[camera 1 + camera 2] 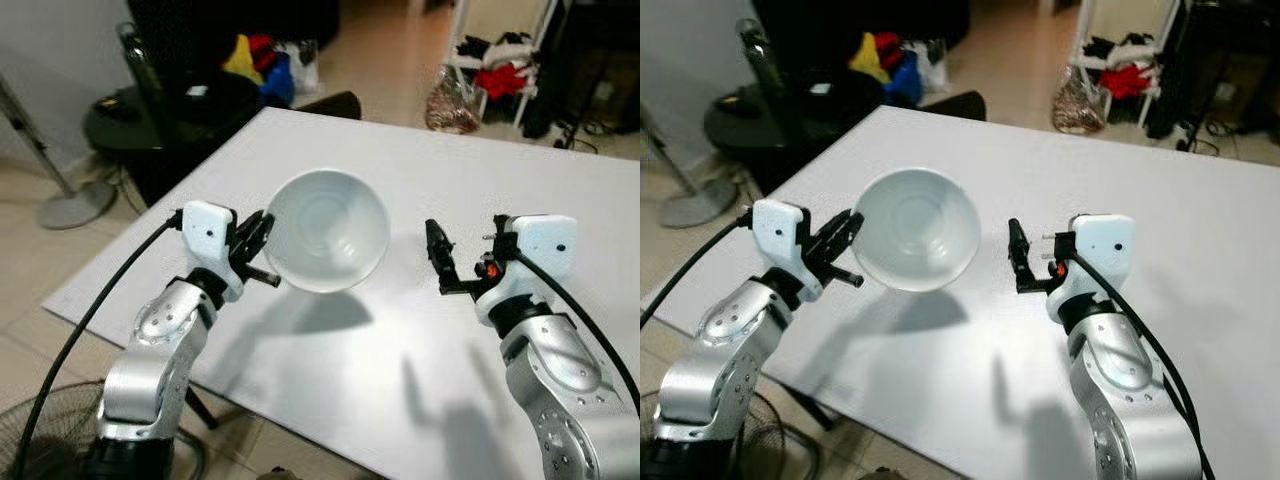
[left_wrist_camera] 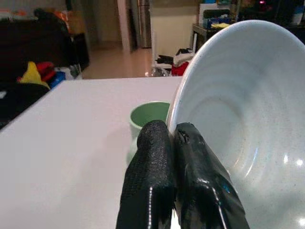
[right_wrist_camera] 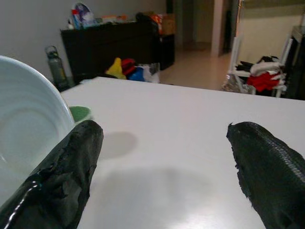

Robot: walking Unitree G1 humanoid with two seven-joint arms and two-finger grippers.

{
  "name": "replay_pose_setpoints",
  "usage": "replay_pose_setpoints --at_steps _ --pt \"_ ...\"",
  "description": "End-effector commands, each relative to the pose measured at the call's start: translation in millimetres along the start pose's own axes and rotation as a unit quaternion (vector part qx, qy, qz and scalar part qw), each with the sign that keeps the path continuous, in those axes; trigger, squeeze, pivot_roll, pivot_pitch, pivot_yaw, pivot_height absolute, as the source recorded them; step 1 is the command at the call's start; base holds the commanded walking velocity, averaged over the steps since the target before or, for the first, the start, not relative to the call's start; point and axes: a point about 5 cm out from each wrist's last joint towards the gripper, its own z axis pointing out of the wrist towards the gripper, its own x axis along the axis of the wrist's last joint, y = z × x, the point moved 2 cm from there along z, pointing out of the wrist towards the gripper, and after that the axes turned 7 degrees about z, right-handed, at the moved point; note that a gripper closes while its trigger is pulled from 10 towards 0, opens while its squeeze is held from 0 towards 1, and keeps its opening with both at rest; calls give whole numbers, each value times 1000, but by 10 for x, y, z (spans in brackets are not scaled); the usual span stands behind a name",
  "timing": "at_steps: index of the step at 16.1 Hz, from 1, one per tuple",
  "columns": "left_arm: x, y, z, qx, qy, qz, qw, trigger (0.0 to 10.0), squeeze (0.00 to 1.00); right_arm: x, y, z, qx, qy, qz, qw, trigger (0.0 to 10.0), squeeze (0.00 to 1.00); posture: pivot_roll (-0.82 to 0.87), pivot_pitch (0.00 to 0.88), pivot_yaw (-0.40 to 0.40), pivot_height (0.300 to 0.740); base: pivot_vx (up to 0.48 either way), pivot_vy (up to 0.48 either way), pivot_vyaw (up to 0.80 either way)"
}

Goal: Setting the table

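The left gripper point(image 1: 256, 243) pinches the rim of a white bowl point(image 1: 328, 229) and holds it tipped above the white table point(image 1: 480, 180). At the bowl's three o'clock, the right gripper point(image 1: 440, 260) hangs with fingers wide apart, holding nothing. A green cup point(image 2: 147, 119) sits behind the bowl.

Most of the white table point(image 1: 480, 180) is wide open; just a green cup point(image 2: 148, 114) sits behind the held, tilted bowl point(image 1: 327, 230).
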Motion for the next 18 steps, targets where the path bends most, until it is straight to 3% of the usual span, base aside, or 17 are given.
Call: replay_pose_setpoints --at_steps 1,4,7,12,15,18 --pt "110 -22 22 1 21 9 1000 10000 0 2 -28 -30 8 -4 7 1000 10000 0 -27 0 111 740 0 480 -800" --pt "113 -6 16 5 21 15 1000 10000 0 -7 -55 -33 15 -8 9 1000 10000 0 -21 0 105 740 0 320 -800" --pt "99 5 20 10 18 25 999 10000 0 -18 -35 -27 12 -12 9 1000 10000 0 -18 0 102 740 0 -456 -465" --pt "87 144 159 -25 3 -18 1000 10000 0 -13 65 -76 64 -44 -33 996 10000 0 -24 0 106 740 0 -96 0" --pt "-15 298 454 -68 -71 -82 992 10000 0 111 355 -205 107 -70 -111 986 10000 0 -43 0 115 740 0 0 0" --pt "-75 540 718 -134 -128 -124 975 10000 0 200 531 -376 134 -103 -148 975 10000 0 -70 0 134 740 0 0 0"
